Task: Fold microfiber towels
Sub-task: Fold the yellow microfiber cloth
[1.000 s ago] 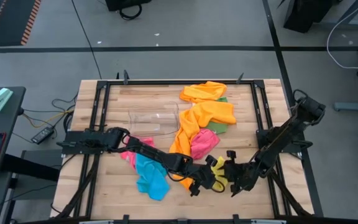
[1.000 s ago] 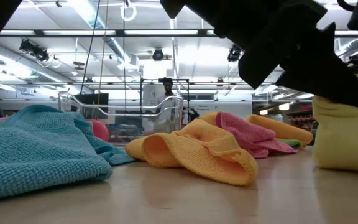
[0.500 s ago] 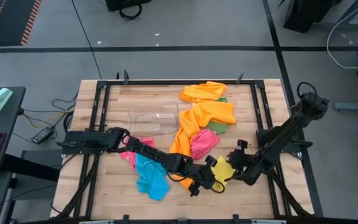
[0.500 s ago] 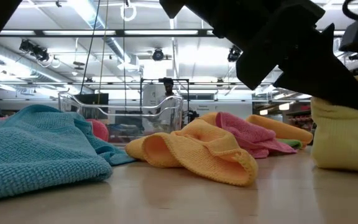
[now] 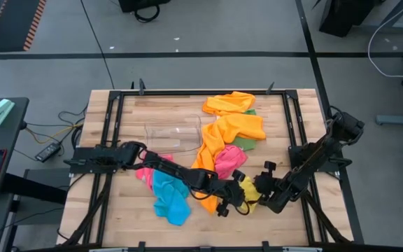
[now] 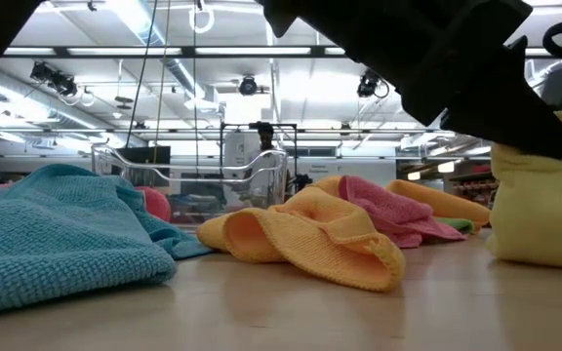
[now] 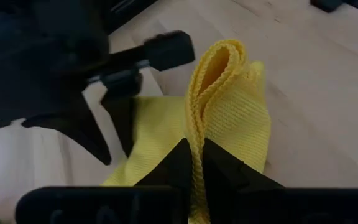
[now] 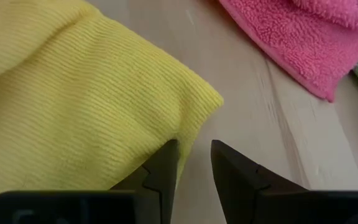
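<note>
yellow towel (image 5: pixel 249 190) | doubled, near front edge | others (image 5: pixel 226 129) crumpled

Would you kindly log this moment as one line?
left gripper: shut on yellow towel | right gripper: at towel corner, jaws apart | stage: folding

No text, label, brand or number can be read anywhere.
</note>
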`<control>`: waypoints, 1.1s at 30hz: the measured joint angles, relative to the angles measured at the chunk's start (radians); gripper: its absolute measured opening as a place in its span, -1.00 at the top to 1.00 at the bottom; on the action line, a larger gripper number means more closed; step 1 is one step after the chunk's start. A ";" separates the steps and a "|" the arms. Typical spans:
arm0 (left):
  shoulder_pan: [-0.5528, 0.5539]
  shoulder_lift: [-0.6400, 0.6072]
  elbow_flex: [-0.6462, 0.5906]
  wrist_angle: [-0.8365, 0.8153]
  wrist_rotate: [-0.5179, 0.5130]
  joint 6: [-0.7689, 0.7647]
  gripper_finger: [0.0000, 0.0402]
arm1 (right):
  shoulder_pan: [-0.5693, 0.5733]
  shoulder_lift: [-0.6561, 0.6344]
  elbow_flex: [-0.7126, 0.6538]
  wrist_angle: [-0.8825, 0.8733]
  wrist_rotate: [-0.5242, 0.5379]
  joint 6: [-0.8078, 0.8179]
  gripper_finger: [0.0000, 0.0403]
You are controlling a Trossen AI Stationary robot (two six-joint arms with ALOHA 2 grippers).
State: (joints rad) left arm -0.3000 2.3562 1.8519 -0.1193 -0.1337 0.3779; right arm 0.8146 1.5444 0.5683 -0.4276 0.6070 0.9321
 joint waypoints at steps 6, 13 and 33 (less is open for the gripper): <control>0.018 0.000 0.000 0.006 0.002 0.003 0.85 | 0.000 0.001 0.000 0.008 -0.005 -0.001 0.45; 0.054 0.002 0.000 0.012 0.001 0.003 0.83 | -0.001 0.002 -0.002 0.022 -0.005 -0.013 0.45; 0.086 0.089 0.002 0.149 -0.004 0.062 0.75 | 0.008 0.003 -0.003 0.035 0.002 -0.028 0.45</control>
State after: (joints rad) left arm -0.2142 2.4452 1.8534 0.0292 -0.1373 0.4402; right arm 0.8230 1.5478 0.5652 -0.3927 0.6094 0.9045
